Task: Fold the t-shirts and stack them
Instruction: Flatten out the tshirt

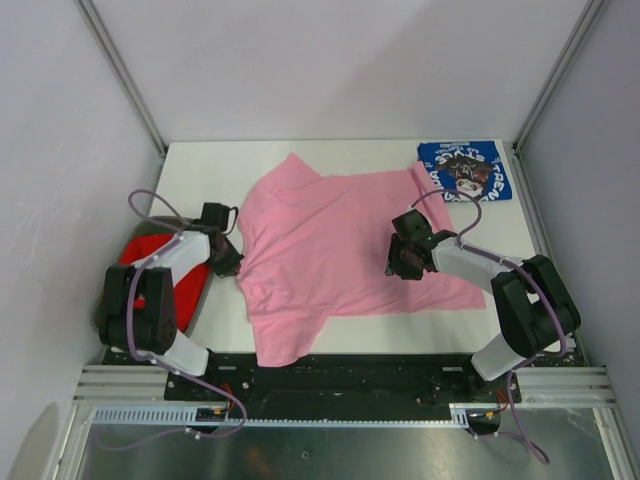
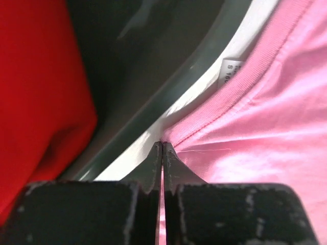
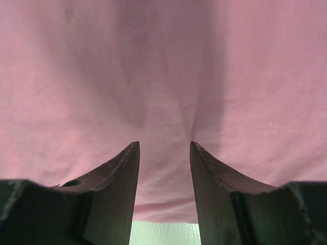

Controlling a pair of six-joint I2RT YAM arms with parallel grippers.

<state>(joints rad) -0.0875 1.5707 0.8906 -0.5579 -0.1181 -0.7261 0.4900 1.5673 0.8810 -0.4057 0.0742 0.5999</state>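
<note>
Left gripper [image 2: 162, 149]: closed tight, its two dark fingers pressed together on the edge of the pink collar; a sliver of pink shows in the slit between them.
Right gripper [image 3: 163, 147]: jaws standing about half apart with nothing clamped between them; the black fingers [image 3: 121, 171] point down at pink cloth, and whether the tips touch it cannot be told.
Light pink t-shirt [image 1: 340, 250]: plain soft cloth, spread out flat across the middle of the white table [image 1: 215, 165]. The neck lies toward the left arm and the hem toward the right. One sleeve points to the far side and the other to the near edge.
Collar [image 2: 245, 76]: ribbed pink band running diagonally in the left wrist view, with a small white label [image 2: 231, 71] just inside it.
Creases: soft folds in the pink cloth run together toward the gap between the right fingers.
Royal blue t-shirt [image 1: 463, 170]: folded into a small rectangle at the far right corner of the table, white lettering and a dark cartoon print facing up. The far corner of the pink hem reaches its edge.
Red t-shirt [image 1: 150, 262]: plain, bunched inside the grey oval bin [image 2: 194, 76] at the left side of the table.
Bin and pink shirt: the rim passes just beside the collar, with a strip of white table between them.
</note>
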